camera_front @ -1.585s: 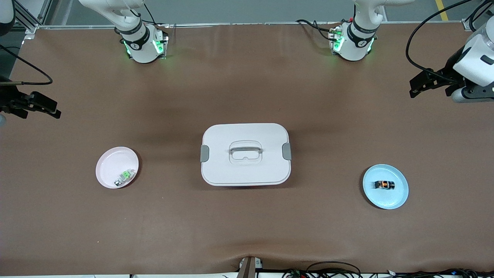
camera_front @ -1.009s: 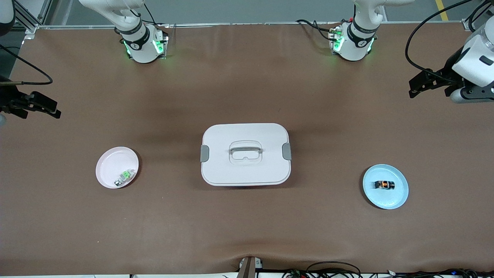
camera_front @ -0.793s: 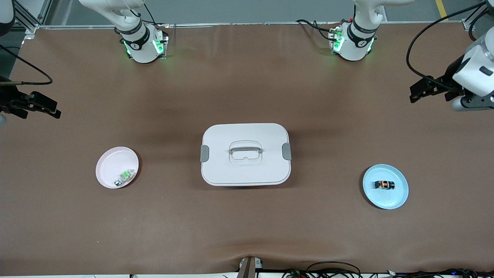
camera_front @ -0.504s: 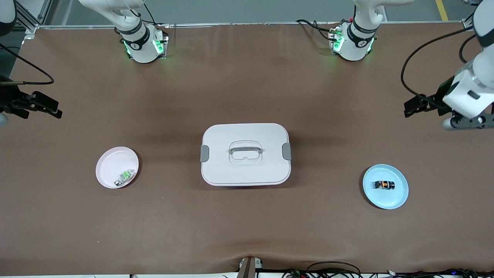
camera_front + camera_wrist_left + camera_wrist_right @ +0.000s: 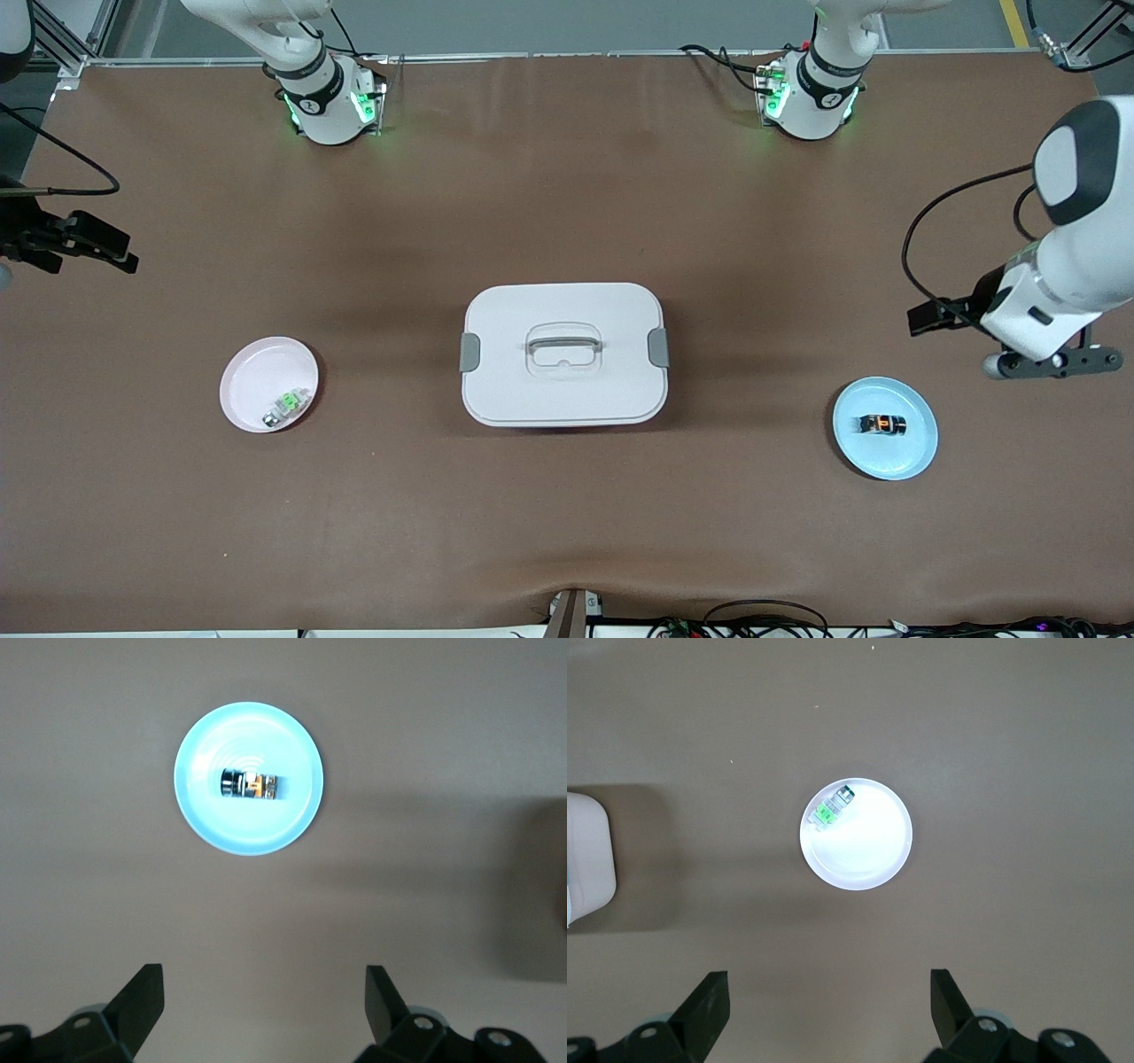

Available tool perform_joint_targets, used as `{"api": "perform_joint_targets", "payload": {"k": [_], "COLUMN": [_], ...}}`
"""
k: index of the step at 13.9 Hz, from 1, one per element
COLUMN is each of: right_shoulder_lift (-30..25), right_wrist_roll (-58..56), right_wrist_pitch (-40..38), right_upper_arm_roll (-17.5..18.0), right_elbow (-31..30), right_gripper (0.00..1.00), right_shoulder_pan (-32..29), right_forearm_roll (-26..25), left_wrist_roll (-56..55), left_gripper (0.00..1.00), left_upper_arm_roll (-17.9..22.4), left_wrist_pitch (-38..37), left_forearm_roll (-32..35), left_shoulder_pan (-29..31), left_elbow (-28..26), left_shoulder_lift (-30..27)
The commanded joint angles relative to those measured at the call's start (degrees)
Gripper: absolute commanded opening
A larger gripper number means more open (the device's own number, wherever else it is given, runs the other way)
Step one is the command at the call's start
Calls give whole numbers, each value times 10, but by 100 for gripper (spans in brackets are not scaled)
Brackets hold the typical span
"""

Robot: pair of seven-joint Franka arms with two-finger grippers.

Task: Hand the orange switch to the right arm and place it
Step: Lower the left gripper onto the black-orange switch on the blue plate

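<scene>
Switch (image 5: 884, 425) lies on blue plate (image 5: 912, 456), untouched. Left gripper (image 5: 928, 319) has swung down toward plate, jaws wide, empty. Right gripper (image 5: 106, 252) waits open at table's edge. Pickup comes next.

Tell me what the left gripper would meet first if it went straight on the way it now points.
The left gripper, open and pointing down, would probably meet bare table first, just short of the blue plate holding the orange switch. Nothing stands in its way, though height is hard to judge.

I can read no text, label, brand or number on anything from my remote station.
</scene>
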Motion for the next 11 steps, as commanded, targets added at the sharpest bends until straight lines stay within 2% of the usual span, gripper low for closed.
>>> {"api": "perform_joint_targets", "payload": {"k": [1,4,11], "right_shoulder_lift": [-12,-12,-11], "right_wrist_roll": [0,1,1], "right_wrist_pitch": [7,7,8], "right_upper_arm_roll": [1,1,1], "right_elbow": [-9,-9,-9], "right_gripper": [100,100,100], "right_shoulder_pan": [-1,-1,-1], "right_forearm_roll": [-11,-10,-10], "left_wrist_roll": [29,102,125], "left_gripper": [100,100,100], "left_upper_arm_roll": [1,-1,0], "left_wrist_pitch": [57,96,165], "left_forearm_roll": [10,10,10], "left_shoulder_pan": [1,25,23], "left_elbow": [-21,-37,-43], "left_shoulder_lift": [24,43,107]}}
